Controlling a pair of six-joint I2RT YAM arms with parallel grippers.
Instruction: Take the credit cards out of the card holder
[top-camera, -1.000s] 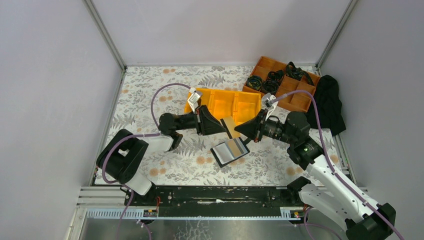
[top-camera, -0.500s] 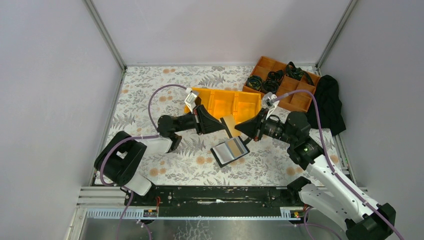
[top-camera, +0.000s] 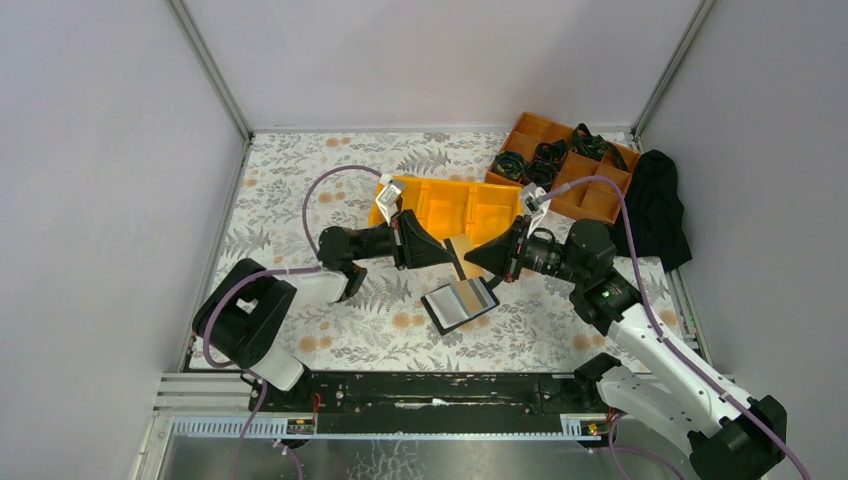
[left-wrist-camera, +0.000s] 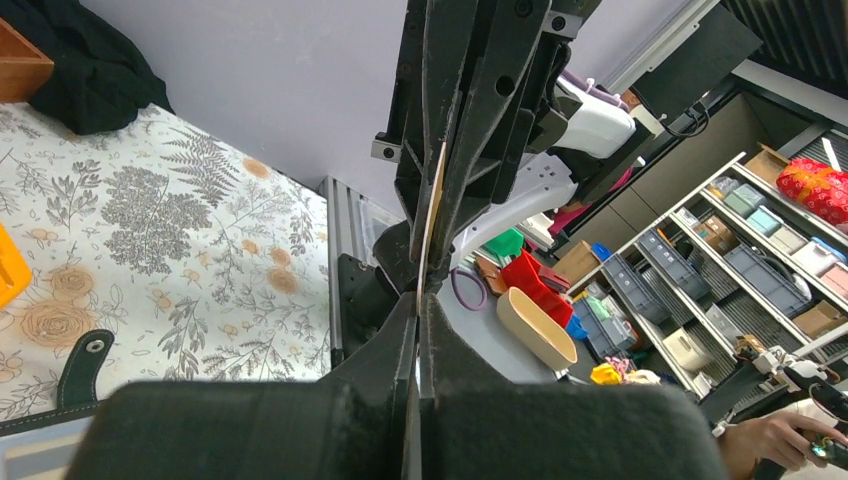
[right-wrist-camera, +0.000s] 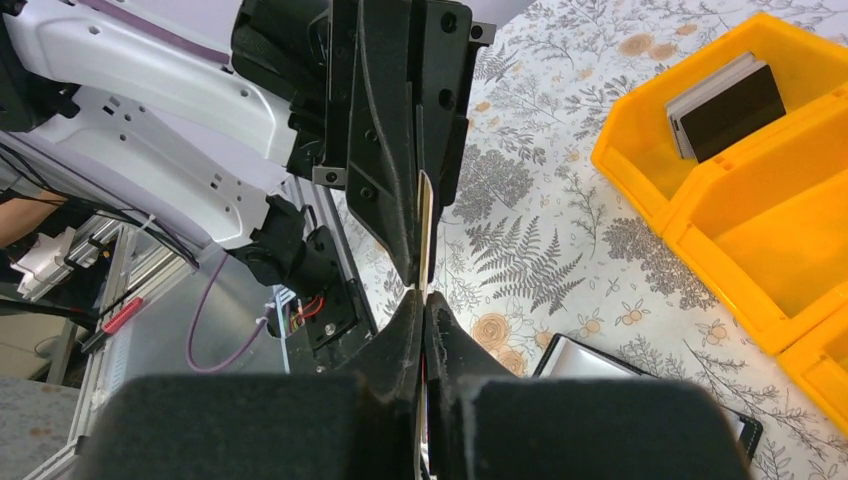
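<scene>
Top external view: mid-frame, the left gripper (top-camera: 446, 258) and right gripper (top-camera: 470, 266) meet tip to tip, each clamped narrow on one tan card (top-camera: 458, 246) held aloft, the open holder (top-camera: 460, 304) lying at its 6 o'clock.

1. Card holder (top-camera: 460, 303): black, lying open and flat on the table, clear greyish sleeves facing up.
2. Tan credit card (top-camera: 459, 247): at 12 o'clock of the card holder, raised off the table, pinched between left gripper (top-camera: 447, 256) and right gripper (top-camera: 469, 264).
3. Stacked cards (right-wrist-camera: 722, 98): grey and dark, inside an end compartment of the yellow bin (right-wrist-camera: 645, 185).
</scene>
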